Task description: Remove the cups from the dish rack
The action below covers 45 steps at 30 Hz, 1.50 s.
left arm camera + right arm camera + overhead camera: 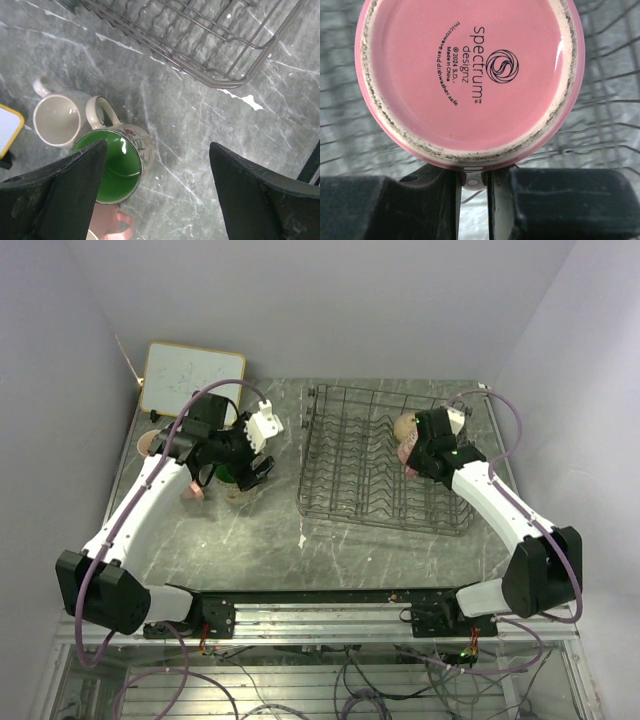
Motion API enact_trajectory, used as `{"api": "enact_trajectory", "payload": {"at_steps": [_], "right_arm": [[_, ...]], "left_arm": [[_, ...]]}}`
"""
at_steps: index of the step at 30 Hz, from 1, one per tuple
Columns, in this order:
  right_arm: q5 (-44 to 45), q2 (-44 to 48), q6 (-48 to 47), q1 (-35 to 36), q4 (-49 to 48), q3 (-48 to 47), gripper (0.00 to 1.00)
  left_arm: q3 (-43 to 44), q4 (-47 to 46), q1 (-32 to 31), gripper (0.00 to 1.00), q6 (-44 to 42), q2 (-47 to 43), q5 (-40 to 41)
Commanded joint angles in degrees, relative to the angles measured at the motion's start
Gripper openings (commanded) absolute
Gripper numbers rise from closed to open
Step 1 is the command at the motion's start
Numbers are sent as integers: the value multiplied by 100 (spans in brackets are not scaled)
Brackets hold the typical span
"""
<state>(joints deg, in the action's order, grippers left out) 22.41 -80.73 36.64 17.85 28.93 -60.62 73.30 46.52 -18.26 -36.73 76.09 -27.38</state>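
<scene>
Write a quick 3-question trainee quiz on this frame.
1. True or false: the left hand is shut.
2. What does the right hand grip? A a plate; B the pink mug; C a spoon.
3. Fill in: the print on the pink mug's base reads "spectrum ____".

Key: 1 false, it is open above the green mug. 2 B. 3 designz.
</scene>
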Motion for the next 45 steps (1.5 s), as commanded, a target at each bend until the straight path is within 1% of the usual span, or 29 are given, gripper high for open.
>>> {"api": "enact_trajectory", "payload": {"at_steps": [1,7,11,13,16,19,23,26,29,32,38,42,45], "right_arm": [[-1003,483,451,143,-137,-516,0],[-2807,557,1018,359,-539,-700,0],[-4057,377,1386,470,-998,-839,0],[-4557,306,1585,523,-1246,-902,0],[-5344,248,1975,601,-1797,-894,0],[-5920,175,2449,750,-2550,-792,0],[-6543,16,3093,1006,-3583,-578,0],[-6792,-120,3643,1329,-4331,-391,0],[-6893,-225,3946,1545,-4831,-353,0],[-6889,-320,4035,1774,-5006,-426,0],[-6884,-458,4494,2141,-5658,-393,0],[-6882,-538,4943,2320,-6367,-236,0],[-6895,-600,5071,2410,-6565,-230,0]], "left_arm": [[-258,-659,8,95,-432,-379,-189],[-671,-1138,7,96,-987,-766,-369],[-661,-1119,7,96,-1131,-863,-584],[-724,-1092,7,96,-1383,-1027,-724],[-878,-1256,-2,96,-1660,-1327,-786],[-1129,-1565,-6,95,-1835,-1625,-762],[-1788,-2534,-60,92,-2136,-2307,-681],[-2224,-3132,-134,92,-2402,-2752,-660],[-2341,-3467,-214,91,-2479,-3007,-619],[-2364,-3754,-230,90,-2465,-3199,-585],[-2348,-3549,-239,87,-2764,-3455,-730],[-2414,-3407,-239,85,-3055,-3562,-711],[-2441,-3426,-239,84,-3045,-3584,-650]]}}
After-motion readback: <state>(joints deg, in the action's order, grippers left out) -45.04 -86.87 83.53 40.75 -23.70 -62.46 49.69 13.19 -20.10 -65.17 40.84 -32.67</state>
